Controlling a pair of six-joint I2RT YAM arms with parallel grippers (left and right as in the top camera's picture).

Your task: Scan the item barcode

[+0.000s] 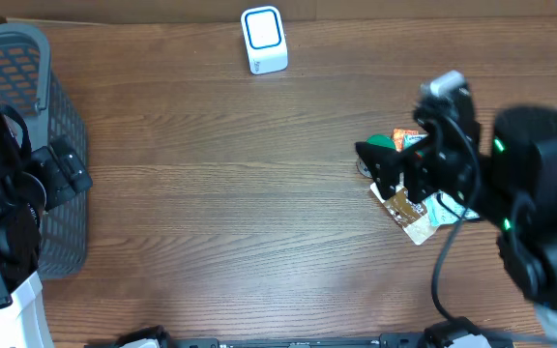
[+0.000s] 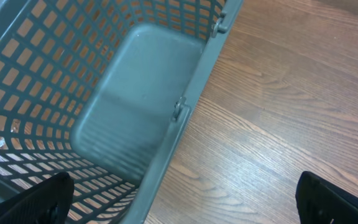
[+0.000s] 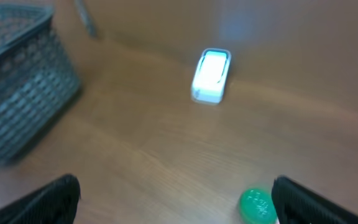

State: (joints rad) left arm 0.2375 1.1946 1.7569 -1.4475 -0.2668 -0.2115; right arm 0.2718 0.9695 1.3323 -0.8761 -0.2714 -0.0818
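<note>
A pile of small items lies at the right of the table: a green round one [image 1: 382,141], an orange packet [image 1: 406,138] and a brown-gold packet [image 1: 409,211]. My right gripper [image 1: 375,166] hovers open over the pile's left edge, holding nothing. In the right wrist view the green item [image 3: 258,205] sits just inside the right finger [image 3: 316,202], and the gripper [image 3: 179,208] is open wide. The white, blue-rimmed scanner [image 1: 264,39] stands at the far edge, glowing in the right wrist view [image 3: 211,76]. My left gripper [image 1: 66,169] is open and empty beside the basket.
A grey mesh basket [image 1: 27,58] stands at the far left; its rim [image 2: 185,112] runs between my left gripper's fingers [image 2: 36,202] in the left wrist view, and it looks empty. The right arm's bulk covers part of the pile.
</note>
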